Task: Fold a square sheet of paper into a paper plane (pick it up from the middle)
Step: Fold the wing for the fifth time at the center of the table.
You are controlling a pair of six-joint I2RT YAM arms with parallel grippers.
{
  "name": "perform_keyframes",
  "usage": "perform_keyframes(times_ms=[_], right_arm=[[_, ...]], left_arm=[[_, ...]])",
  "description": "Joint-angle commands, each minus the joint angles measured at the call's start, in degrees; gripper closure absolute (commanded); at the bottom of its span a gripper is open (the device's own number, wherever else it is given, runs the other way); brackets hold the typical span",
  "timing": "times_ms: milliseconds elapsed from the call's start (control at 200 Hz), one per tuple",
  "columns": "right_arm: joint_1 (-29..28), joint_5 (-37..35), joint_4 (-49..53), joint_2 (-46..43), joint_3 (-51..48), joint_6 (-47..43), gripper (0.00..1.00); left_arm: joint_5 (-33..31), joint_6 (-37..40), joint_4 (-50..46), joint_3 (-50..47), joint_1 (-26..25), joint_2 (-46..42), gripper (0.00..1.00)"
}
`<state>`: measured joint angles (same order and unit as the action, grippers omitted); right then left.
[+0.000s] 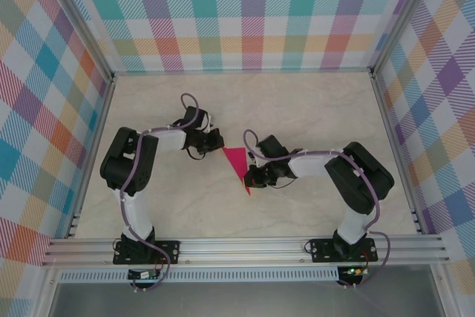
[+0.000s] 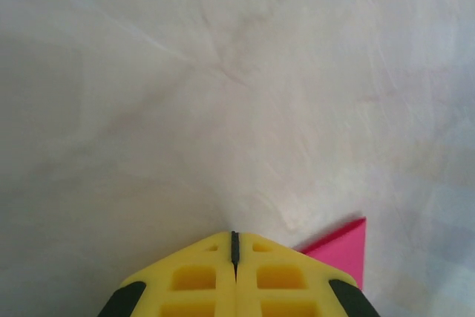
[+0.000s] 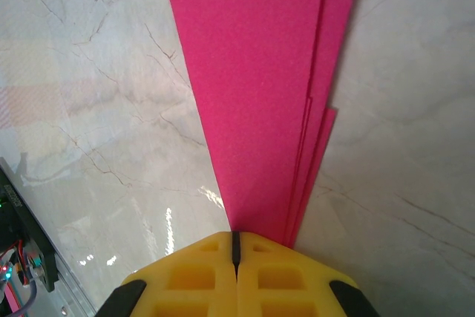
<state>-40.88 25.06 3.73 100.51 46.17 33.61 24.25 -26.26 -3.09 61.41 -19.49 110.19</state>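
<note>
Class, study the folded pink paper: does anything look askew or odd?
Yes. In the right wrist view the paper is folded unevenly: lower layers stick out in steps past the top flap's right edge. No tear shows.

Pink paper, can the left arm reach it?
Probably yes: the left gripper, shut, sits at a corner of the pink paper, nothing between them. The right gripper, shut, is at its narrow end.

A robotics lab test cell: left arm (image 1: 132, 183) and right arm (image 1: 360, 183) bolted to an aluminium-profile frame (image 1: 245, 247), with a marble-look tabletop (image 1: 297, 102) boxed in by plaid-printed walls (image 1: 245, 12).
</note>
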Motion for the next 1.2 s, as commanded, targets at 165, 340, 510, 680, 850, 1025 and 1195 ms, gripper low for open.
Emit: perform_keyframes(times_ms=[165,340,510,680,850,1025,1195], right_arm=[[-0.6,-4.8,12.8,2.3,-3.3,-1.4,0.98],[-0.6,-4.9,12.8,2.2,-3.3,-1.4,0.98],[-0.6,-4.8,12.8,2.4,-3.0,-1.5,0.98],[-0.6,-4.6,12.7,2.9,-2.3,-1.6,0.98],[-0.6,-4.2,12.7,3.5,-1.8,-1.6,0.98],[-0.6,-3.9,12.8,3.2,-1.5,-1.6,0.98],[-0.6,-3.6,12.6,2.8,-1.7,-1.5,0.98]], left_arm=[[-1.6,0.8,-4.4,2.1,1.8,-9.4,1.00],[-0.3,-3.9,-1.1,-4.5,-1.2,-18.0,1.00],[0.4,-7.5,3.5,-11.3,-6.3,-21.2,1.00],[1.8,-10.0,8.6,-14.2,-10.1,-18.3,1.00],[2.1,-10.3,11.0,-13.1,-10.3,-13.7,1.00],[1.6,-10.4,12.4,-11.3,-10.4,-9.7,1.00],[0.2,-10.0,11.9,-11.3,-10.3,-6.2,1.00]])
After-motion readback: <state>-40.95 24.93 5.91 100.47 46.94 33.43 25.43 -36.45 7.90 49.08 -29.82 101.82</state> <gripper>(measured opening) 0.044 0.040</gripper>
